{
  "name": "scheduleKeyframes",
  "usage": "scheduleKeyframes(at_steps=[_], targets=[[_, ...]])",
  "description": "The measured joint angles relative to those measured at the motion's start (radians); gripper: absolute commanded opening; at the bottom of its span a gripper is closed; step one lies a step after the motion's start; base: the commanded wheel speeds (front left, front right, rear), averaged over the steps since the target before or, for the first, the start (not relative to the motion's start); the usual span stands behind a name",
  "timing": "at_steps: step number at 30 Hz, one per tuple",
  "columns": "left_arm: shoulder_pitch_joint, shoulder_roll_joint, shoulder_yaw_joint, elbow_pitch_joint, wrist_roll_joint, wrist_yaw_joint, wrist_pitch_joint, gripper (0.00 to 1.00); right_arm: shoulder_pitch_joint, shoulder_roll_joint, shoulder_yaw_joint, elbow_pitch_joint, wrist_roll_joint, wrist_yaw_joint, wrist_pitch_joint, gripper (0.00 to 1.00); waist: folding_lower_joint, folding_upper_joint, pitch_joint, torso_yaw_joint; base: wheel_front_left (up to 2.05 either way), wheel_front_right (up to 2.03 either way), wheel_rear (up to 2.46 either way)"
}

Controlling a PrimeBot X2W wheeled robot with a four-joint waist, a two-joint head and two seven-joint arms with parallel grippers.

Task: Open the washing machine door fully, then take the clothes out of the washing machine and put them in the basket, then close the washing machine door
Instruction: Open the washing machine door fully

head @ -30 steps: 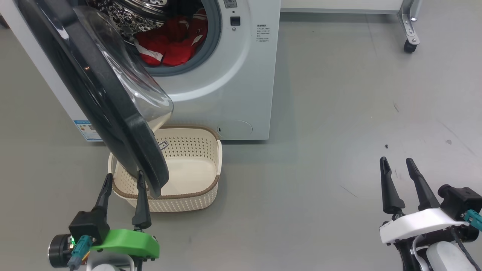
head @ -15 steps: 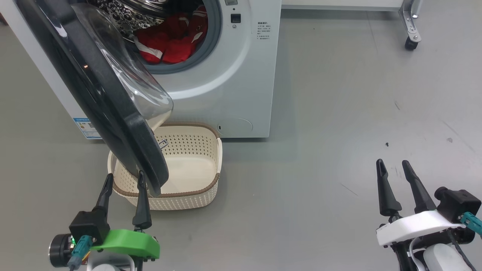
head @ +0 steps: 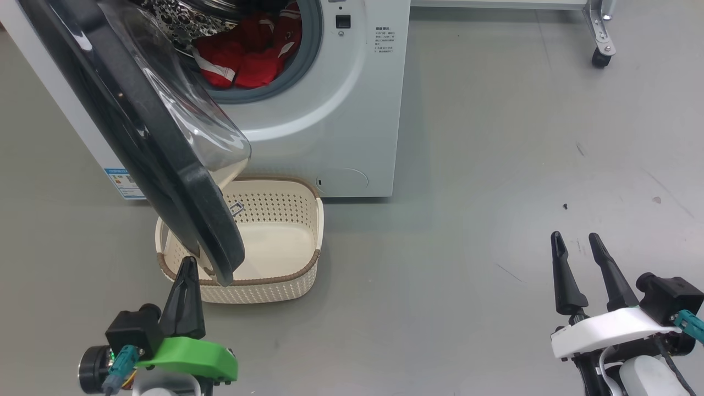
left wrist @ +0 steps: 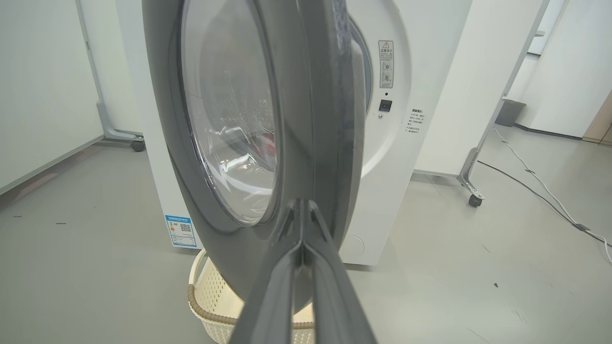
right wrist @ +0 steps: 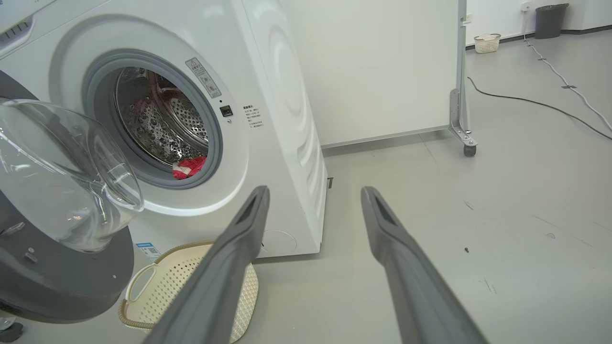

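— Where is the washing machine door (head: 137, 137) seen?
— Swung partly out. The left end effector (head: 187, 260), fingers pressed together on nothing, is pointed at its lower rim.
— The rest?
— The basket (head: 275, 283) is found under the door, and the clothes (head: 242, 55) behind it in the washing machine (head: 352, 110). The right end effector (head: 575, 236), spread wide, is seen well to the door's right.

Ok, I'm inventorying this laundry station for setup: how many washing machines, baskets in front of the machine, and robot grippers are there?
washing machine: 1
basket: 1
grippers: 2 (left gripper, right gripper)
Total: 4
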Motion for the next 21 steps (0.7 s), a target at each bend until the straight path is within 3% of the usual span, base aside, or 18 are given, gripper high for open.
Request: scheduleKeyframes(at_steps=[8, 21], targets=[[-0.017, 0.0, 0.045, -0.062, 0.001, 0.0, 0.0, 0.0, 0.0, 0.008, -0.011, 0.0, -0.001, 0.001, 0.0, 1.0, 0.0, 0.0, 0.002, 0.004, 0.0, 0.0, 0.0], [-0.197, 0.003, 0.104, -0.235, 0.052, 0.0, 0.0, 0.0, -0.003, 0.023, -0.018, 0.0, -0.019, 0.008, 0.0, 1.0, 0.0, 0.0, -0.009, 0.012, 0.0, 0.0, 0.0]])
